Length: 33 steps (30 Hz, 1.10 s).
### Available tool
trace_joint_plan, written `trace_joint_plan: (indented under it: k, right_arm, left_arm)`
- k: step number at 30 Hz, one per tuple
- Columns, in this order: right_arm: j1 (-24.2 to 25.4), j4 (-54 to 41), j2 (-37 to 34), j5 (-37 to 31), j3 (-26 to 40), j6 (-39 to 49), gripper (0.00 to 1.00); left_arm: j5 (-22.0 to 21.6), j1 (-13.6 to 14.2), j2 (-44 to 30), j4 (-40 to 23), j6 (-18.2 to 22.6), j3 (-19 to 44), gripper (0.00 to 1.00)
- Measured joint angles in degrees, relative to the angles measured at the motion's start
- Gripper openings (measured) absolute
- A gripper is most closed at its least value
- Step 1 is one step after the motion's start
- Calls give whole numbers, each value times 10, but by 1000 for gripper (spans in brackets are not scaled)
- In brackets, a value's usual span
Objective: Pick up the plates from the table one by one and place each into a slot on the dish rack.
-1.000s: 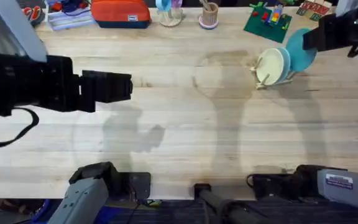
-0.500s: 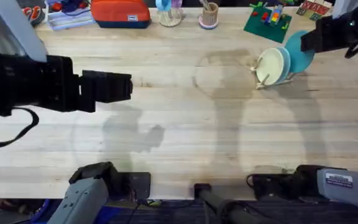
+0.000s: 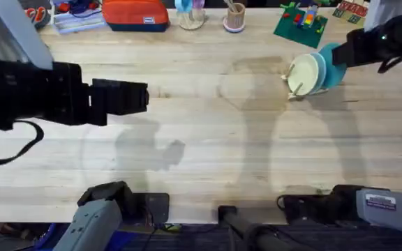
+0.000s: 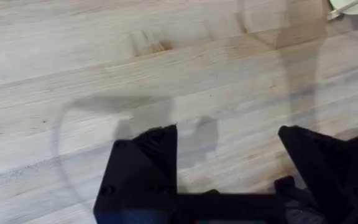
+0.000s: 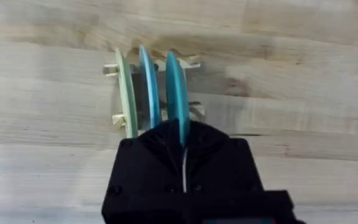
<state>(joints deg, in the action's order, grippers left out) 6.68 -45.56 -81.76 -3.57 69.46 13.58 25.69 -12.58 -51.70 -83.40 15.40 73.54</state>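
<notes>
While the left hand (image 4: 229, 180) hung open and empty over bare bench (image 3: 201, 153), the right hand (image 3: 351, 50) had carried the turquoise plate (image 5: 177, 93) inward over the last second, edge-up into the dish rack (image 5: 188, 62) beside the light blue plate (image 5: 148, 84) and cream plate (image 5: 126, 90); fingers stayed closed on its rim, release pending

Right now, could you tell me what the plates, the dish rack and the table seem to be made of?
The plates: the turquoise plate in the right gripper, a light blue plate and a cream plate look like thin plastic, plain, smooth, faintly glossy. The dish rack looks like pale unfinished wood, with slim pegs. The table looks like light wood planks with visible grain, matte.
</notes>
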Motion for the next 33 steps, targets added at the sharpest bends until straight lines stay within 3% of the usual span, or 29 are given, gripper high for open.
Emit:
trace_joint_plan:
  k: [9,18,25,33]
  right_arm:
    - [0,3,0,0,-3,0,31]
    - [0,3,0,0,-3,0,88]
    - [0,5,0,0,-3,0,211]
    - [0,5,0,0,-3,0,225]
  left_arm:
    - [0,0,0,0,0,0,994]
    - [0,0,0,0,0,0,994]
    - [0,0,0,0,0,0,994]
    - [0,0,0,0,0,0,994]
